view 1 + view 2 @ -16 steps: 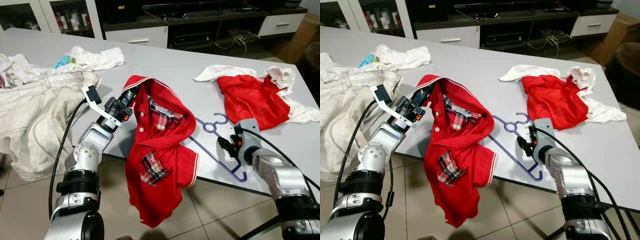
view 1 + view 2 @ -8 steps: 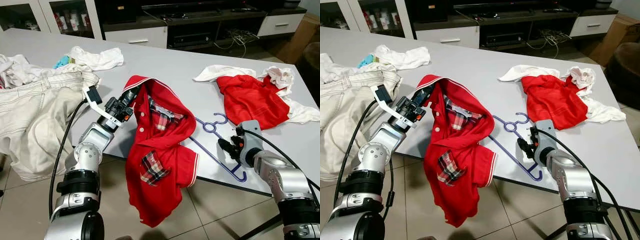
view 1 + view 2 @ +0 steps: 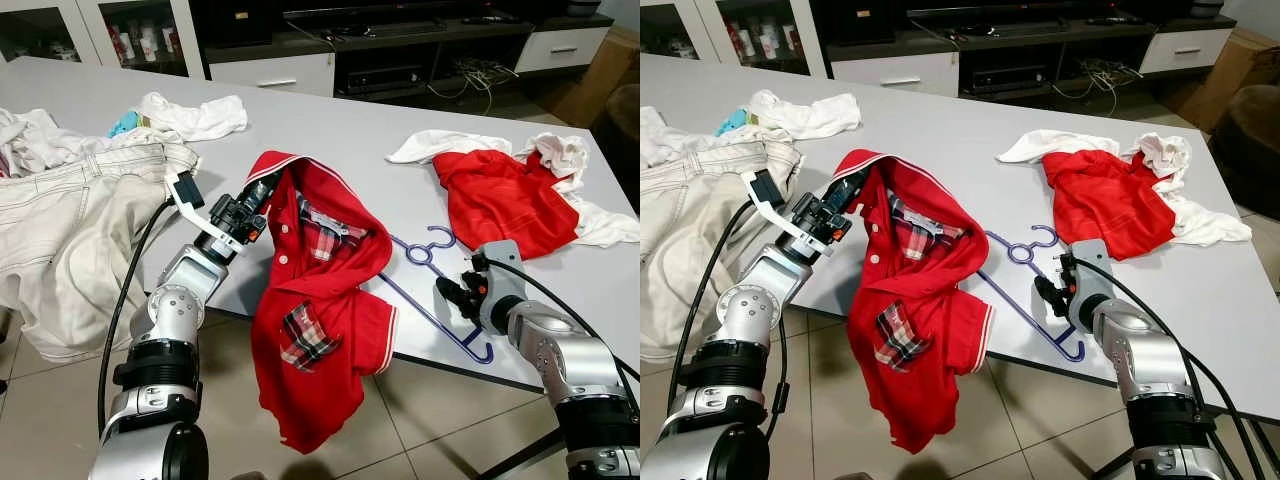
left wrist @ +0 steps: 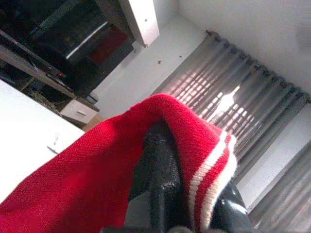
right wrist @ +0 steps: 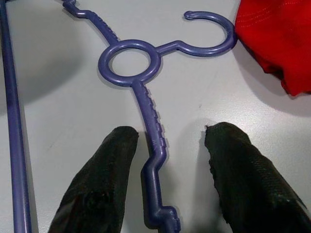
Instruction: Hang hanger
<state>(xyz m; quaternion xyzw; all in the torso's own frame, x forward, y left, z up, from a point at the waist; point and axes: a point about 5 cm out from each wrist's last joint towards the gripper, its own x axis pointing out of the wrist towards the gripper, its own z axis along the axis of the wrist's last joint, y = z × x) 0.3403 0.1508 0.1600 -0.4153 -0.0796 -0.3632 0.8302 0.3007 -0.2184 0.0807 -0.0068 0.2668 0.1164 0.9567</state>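
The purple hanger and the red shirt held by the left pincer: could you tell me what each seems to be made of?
The hanger looks like moulded plastic: smooth, slightly glossy, with ridged notches along its shoulder. The red shirt looks like knitted fabric, matte; a fine ribbed weave with white stripes shows at the left pincer.

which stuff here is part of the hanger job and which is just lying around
In the job: purple plastic hanger; red polo shirt with plaid lining; left pincer gripping it; right pincer, open astride the hanger.

Lying about: cream jeans; white cloth; red-and-white garment.
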